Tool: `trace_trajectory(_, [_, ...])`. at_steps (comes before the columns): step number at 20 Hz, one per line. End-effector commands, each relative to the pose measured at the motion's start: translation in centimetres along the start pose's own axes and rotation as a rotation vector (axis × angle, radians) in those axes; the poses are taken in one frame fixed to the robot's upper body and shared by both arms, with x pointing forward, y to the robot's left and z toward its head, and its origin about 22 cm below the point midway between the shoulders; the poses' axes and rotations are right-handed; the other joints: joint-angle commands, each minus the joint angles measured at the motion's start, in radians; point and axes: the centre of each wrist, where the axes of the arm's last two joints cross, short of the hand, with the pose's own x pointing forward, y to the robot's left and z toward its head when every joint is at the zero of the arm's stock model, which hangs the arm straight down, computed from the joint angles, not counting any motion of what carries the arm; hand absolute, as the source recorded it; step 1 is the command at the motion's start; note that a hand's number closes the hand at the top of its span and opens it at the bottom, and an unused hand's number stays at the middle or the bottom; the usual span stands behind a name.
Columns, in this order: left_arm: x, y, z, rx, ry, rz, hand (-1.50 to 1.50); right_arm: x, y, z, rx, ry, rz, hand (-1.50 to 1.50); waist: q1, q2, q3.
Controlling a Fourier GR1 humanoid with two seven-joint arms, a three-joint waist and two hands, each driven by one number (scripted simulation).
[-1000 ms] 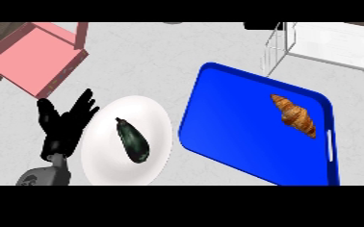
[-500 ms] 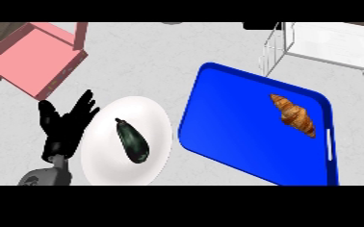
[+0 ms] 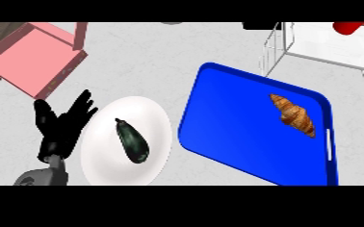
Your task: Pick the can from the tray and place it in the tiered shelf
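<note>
The blue tray (image 3: 235,130) lies at the right and holds only a brown croissant (image 3: 293,115); I see no can on it. The white tiered shelf (image 3: 313,48) stands at the top right. A small red thing (image 3: 348,27) shows at the top right edge over the shelf; only part of it is visible, so I cannot tell if it is the can. My left hand (image 3: 62,125) rests open at the lower left, fingers up, beside a white plate. My right hand shows nowhere.
A white plate (image 3: 149,120) with a dark eggplant (image 3: 132,141) sits between my left hand and the tray. A pink box (image 3: 39,57) stands at the top left. A dark shape (image 3: 259,25) at the top edge is too cut off to identify.
A red thing has come into view at the top right edge over the shelf. My left hand, the plate and the tray have not moved.
</note>
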Motion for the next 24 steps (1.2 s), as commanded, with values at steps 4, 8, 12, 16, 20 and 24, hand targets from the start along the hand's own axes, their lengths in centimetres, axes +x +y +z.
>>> trace_trajectory(4, [-0.5, -0.8, -0.5, 0.032, 0.049, 0.008, 0.00, 0.0, -3.8, 0.0, -0.118, 0.038, -0.262, -1.50, -0.006, 0.005, -0.004])
trace_trajectory(8, [-3.5, 0.5, 1.0, 0.014, 0.050, 0.004, 0.00, 2.3, -7.9, 0.6, -0.273, 0.039, -0.226, -1.50, 0.001, 0.004, -0.006])
trace_trajectory(12, [-1.2, 0.4, -0.2, 0.012, 0.052, -0.013, 0.00, -0.2, -10.1, 1.2, -0.393, 0.105, -0.220, -1.50, -0.010, 0.005, -0.004])
trace_trajectory(16, [-1.7, -0.2, -0.2, 0.018, 0.063, 0.001, 0.00, -2.5, -14.2, 2.4, -0.477, 0.137, -0.296, -1.50, -0.018, 0.003, -0.003])
trace_trajectory(20, [-1.8, -0.3, 0.3, 0.029, 0.048, 0.001, 0.00, -5.3, -19.0, 4.6, -0.478, 0.139, -0.362, -1.50, -0.022, 0.002, -0.002])
trace_trajectory(24, [-1.5, -0.3, -0.2, 0.034, 0.048, 0.019, 0.00, -7.8, -22.1, 6.6, -0.400, 0.121, -0.348, -1.50, -0.025, 0.006, -0.001])
